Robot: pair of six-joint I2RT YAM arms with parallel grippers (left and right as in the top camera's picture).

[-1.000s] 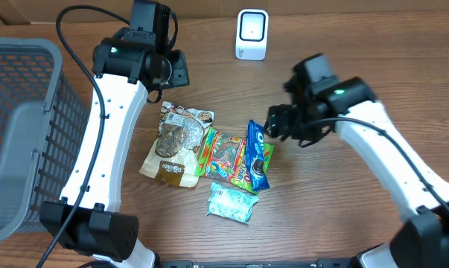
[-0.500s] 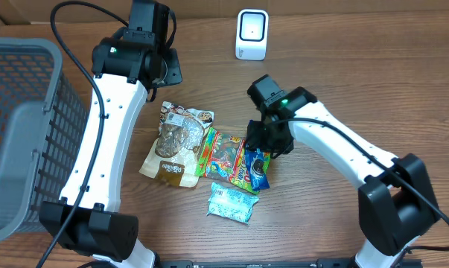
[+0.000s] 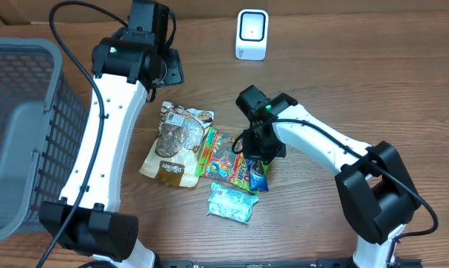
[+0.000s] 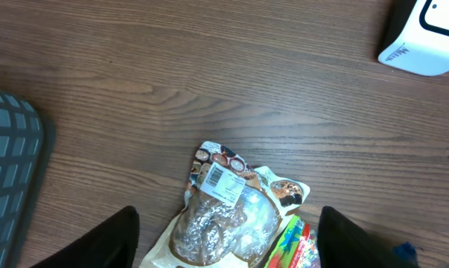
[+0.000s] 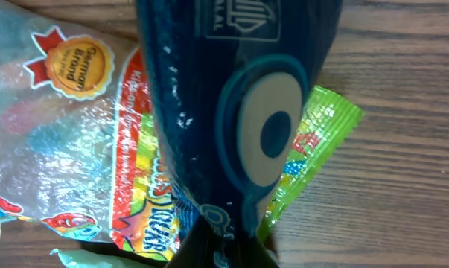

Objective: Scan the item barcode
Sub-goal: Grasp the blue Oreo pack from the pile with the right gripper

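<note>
Grey basket (image 3: 23, 134) sat at the far left, cut off by the frame edge; the left wrist view caught only one corner of it. Left gripper (image 4: 225, 231) hung over bare table at the far side, fingers (image 4: 97, 242) spread wide with nothing between them. From overhead its fingertips were hidden under the wrist body.

Snack pile sat mid-table. Brown snack bag (image 3: 172, 141) was leftmost, label sticker up, print too small to read. Gummy bag (image 3: 223, 155) overlapped its right edge. Pale teal packet (image 3: 231, 202) lay just near of those two, text not legible.

Blue cookie pack (image 3: 258, 173) lay on the right edge of the gummy bag, on the table. Its far end was covered by the right gripper (image 3: 258, 145). Wrist view showed the pack tapering into dark fingers (image 5: 220, 249) pressed together on its middle. They were mostly cropped by the bottom edge, so the contact itself was hard to make out. No barcode was visible on the pack's upper face.

White scanner (image 3: 252, 33) stood at the far edge, well apart from the pack. In the left wrist view it was clipped at the corner.
</note>
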